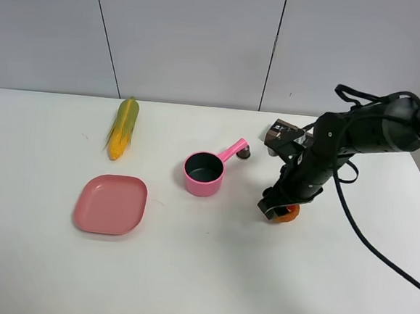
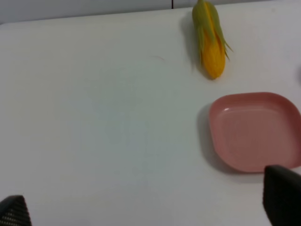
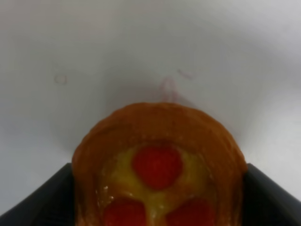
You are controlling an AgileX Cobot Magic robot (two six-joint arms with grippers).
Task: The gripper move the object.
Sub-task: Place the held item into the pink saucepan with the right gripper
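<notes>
The tart [image 1: 288,215] is a small round toy with an orange-brown crust; it sits at the table's right middle, mostly hidden under my right gripper [image 1: 277,208]. In the right wrist view the tart [image 3: 157,160] shows yellow filling and three red dots. It lies between the right gripper's [image 3: 157,202] black fingers [image 3: 42,202], which press on both of its sides. I cannot tell whether it rests on the table. My left gripper [image 2: 146,209] is open and empty, with its fingertips [image 2: 282,197] far apart above the table, near the pink plate.
A pink saucepan [image 1: 204,172] stands left of the tart, its handle pointing back right. A pink plate [image 1: 110,204] [image 2: 254,132] lies at the front left. A corn cob [image 1: 123,127] [image 2: 210,40] lies behind it. The right arm's cables hang over the table's right edge.
</notes>
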